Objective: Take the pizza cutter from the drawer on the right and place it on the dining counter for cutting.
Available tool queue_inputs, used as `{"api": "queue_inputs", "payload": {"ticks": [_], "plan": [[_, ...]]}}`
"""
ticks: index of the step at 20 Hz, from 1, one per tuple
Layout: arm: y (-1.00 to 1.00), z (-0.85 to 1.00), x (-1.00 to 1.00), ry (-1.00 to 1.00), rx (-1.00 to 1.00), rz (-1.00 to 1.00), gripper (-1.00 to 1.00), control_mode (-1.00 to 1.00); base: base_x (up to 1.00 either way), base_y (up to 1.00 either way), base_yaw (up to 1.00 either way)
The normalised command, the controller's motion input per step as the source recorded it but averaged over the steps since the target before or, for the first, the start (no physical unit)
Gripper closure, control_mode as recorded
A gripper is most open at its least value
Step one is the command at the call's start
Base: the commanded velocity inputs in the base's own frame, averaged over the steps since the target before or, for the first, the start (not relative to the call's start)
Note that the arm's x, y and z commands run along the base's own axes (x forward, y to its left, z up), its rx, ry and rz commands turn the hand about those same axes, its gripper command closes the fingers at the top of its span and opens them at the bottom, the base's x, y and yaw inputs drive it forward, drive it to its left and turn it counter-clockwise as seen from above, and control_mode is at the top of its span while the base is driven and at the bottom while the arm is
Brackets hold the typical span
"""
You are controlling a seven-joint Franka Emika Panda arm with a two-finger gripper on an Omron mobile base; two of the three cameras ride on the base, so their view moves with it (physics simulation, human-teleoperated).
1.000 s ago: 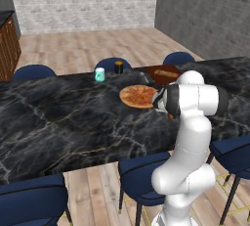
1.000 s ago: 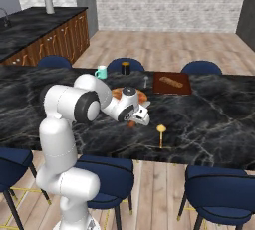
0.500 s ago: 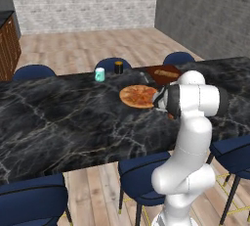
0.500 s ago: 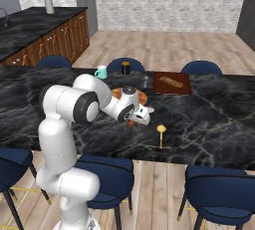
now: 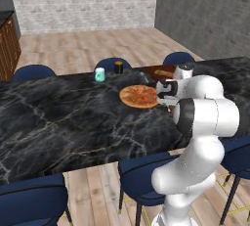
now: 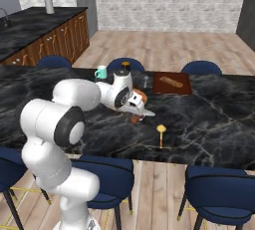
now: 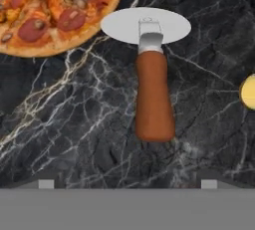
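Though seemingly splayed, gripper (image 7: 127,184) above pizza cutter (image 7: 149,74)

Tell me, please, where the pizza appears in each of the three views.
Left base view: pizza mid-counter, just left of the arm.
Right base view: pizza an orange sliver behind the wrist.
Hand view: pizza top left.
Shared landmark: the dining counter marble beneath it.
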Motion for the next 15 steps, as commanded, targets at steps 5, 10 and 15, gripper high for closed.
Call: {"api": "queue_inputs", "payload": {"ticks": [5, 10, 15], "plan": [[0.66, 0.55, -1.0, 0.17, 0.0, 0.0, -1.0, -1.0, 0.0, 0.0, 0.0], [0.45, 0.36, -1.0, 0.11, 0.0, 0.0, -1.0, -1.0, 0.0, 0.0, 0.0], [0.29, 0.39, -1.0, 0.02, 0.0, 0.01, -1.0, -1.0, 0.0, 0.0, 0.0]]}}
